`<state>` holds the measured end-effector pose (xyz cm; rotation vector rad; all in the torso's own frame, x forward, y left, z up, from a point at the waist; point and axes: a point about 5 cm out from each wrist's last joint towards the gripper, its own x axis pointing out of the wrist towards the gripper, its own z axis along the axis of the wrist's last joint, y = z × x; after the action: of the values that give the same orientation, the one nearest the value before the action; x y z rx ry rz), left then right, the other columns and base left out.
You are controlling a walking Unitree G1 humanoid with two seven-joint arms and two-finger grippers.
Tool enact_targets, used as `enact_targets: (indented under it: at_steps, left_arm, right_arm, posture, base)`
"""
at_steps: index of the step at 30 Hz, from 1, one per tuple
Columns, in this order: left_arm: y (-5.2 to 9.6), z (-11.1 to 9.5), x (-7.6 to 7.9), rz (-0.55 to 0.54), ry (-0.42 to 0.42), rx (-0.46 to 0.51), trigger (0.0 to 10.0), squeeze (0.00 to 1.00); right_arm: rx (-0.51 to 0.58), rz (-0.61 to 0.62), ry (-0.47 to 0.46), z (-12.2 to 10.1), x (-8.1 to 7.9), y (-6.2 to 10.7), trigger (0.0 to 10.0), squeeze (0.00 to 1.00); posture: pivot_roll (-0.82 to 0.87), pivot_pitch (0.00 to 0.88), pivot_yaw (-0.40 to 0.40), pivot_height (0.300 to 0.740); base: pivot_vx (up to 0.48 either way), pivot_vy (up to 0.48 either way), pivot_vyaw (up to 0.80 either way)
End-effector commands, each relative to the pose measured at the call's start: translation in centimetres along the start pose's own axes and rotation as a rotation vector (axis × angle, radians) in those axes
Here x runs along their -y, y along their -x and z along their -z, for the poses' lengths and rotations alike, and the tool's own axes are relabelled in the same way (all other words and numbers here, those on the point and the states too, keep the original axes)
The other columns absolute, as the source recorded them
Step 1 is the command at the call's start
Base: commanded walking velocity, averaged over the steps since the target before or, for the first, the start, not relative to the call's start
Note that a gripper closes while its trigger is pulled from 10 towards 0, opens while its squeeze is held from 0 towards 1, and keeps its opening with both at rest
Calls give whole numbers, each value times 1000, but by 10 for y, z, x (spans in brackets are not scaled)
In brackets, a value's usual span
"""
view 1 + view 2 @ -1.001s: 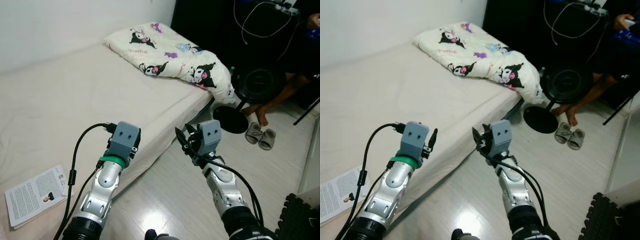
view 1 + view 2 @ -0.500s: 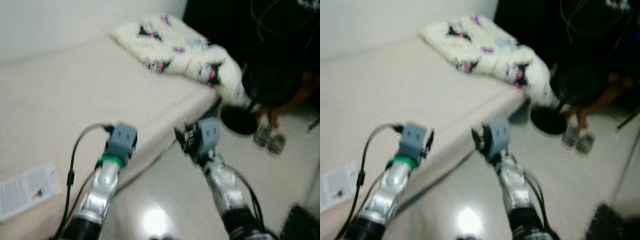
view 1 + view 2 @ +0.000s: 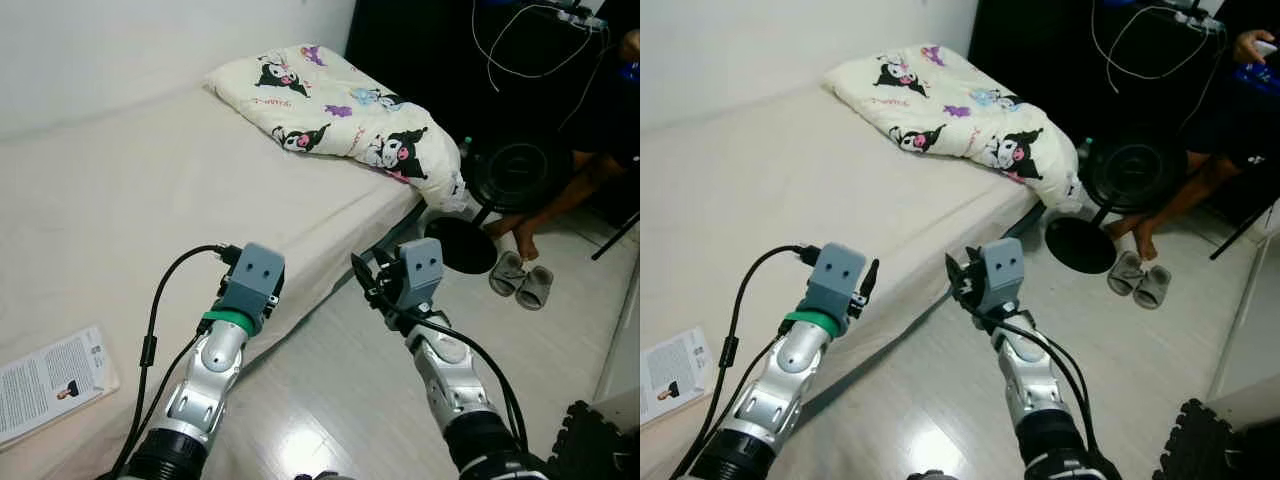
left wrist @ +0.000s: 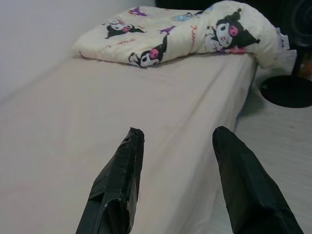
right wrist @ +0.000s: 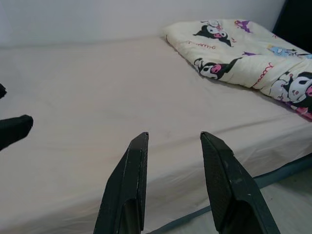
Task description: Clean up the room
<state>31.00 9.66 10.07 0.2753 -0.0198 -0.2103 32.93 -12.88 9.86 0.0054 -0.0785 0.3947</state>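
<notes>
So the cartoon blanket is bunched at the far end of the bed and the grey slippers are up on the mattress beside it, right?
Not quite. The blanket is bunched at the far end of the bed, but the slippers lie on the floor beside the fan base, as the left eye view shows.

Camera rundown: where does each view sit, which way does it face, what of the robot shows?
Head stereo pair: looks down over bed, quilt, book, slippers; both arms show.
Left wrist: along open left pincer toward the quilt and fan base.
Right wrist: along open right pincer across the mattress.
Shared: all see the quilt.
</notes>
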Motion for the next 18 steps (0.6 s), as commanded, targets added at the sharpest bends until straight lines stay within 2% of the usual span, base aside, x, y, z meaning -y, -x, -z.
enact_targets:
  at_steps: [1,9,18]
  left_arm:
    - [4,6,5,23,29,-24,10000,0]
    - [6,9,1,-15,49,-27,10000,0]
    - [6,7,0,-30,24,-5,10000,0]
  right_arm:
    - [-11,4,-8,3,0,3,10000,0]
    - [0,0,-12,2,-1,2,10000,0]
    - [23,2,-18,-1,-1,2,10000,0]
  posture:
    - [-10,23,-62,723]
    - [-10,24,-65,723]
    - [-11,28,-70,723]
  base:
    - [0,0,0]
    - [0,0,0]
    - [0,0,0]
